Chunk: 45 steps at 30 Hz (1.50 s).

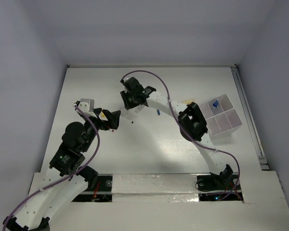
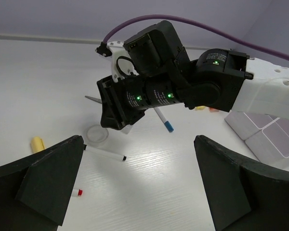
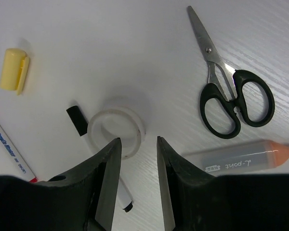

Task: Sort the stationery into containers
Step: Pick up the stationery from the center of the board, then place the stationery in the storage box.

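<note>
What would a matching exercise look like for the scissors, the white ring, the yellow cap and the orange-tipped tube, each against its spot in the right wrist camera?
Things:
1. scissors
2. white ring
3. yellow cap
4. orange-tipped tube

Spots in the right wrist view:
a. upper left
b. lower right
c. upper right
d. centre, just ahead of the right tool

Pairs: 1-c, 2-d, 3-a, 4-b
</note>
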### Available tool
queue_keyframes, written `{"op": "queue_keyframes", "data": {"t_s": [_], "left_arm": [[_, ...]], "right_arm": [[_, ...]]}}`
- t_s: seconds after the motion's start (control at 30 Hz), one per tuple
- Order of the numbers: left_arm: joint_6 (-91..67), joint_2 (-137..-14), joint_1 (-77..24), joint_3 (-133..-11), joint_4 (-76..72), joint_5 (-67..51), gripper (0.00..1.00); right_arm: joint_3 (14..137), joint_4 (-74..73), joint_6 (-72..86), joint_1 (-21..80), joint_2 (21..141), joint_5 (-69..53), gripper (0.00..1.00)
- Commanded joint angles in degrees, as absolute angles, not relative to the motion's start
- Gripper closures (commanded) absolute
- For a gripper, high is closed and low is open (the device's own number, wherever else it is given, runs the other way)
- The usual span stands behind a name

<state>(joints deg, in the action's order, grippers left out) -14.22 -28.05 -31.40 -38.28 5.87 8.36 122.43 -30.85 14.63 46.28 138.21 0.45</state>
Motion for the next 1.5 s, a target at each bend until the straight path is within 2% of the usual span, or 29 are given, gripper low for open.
{"op": "queue_keyframes", "data": {"t_s": [0.0,0.27,0.4,0.43,0.53,0.77,0.83,1.0,1.07,1.2,1.33,1.47], "left_arm": [[-14.41,-27.86,-31.2,-40.17,3.78,7.47,0.02],[-14.5,-27.51,-31.2,-40.08,3.78,6.94,0.02],[-14.5,-27.33,-31.2,-40.08,3.87,6.59,0.02],[-14.5,-27.16,-31.2,-40.08,3.87,6.59,0.02],[-14.5,-26.98,-31.2,-40.08,3.87,6.77,0.02],[-14.5,-26.81,-31.2,-40.08,3.78,6.59,0.02],[-14.5,-26.46,-31.2,-39.99,3.78,6.59,0.02],[-14.41,-25.75,-31.2,-39.99,3.6,5.89,0.02],[-14.41,-25.4,-31.2,-39.99,3.52,5.71,0.02],[-14.41,-25.22,-31.2,-39.99,3.43,5.62,0.02],[-14.41,-25.75,-31.2,-39.99,3.34,5.28,0.02],[-14.5,-25.4,-31.73,-39.9,3.25,5.01,0.02]], "right_arm": [[122.7,-30.41,15.12,46.32,139.39,0.79,0.6],[123.49,-29.45,16.61,46.32,141.77,0.44,0.7],[125.07,-28.74,17.49,46.32,143.26,0.88,0.82],[125.16,-28.39,18.45,46.32,143.26,1.66,0.92],[122.0,-23.22,20.47,46.32,140.72,3.5,0.99],[119.98,-17.41,21.97,45.62,132.3,11.51,1.0],[114.46,-15.56,21.36,44.22,128.43,13.69,1.0],[94.26,-14.06,19.34,39.03,108.78,20.29,1.0],[84.61,-17.55,19.07,35.36,103.12,24.33,1.0],[72.79,-25.56,19.78,30.42,89.25,32.76,1.0],[69.52,-35.58,21.36,27.86,83.78,45.76,1.0],[69.43,-39.81,21.27,27.25,81.22,47.11,1.0]]}}
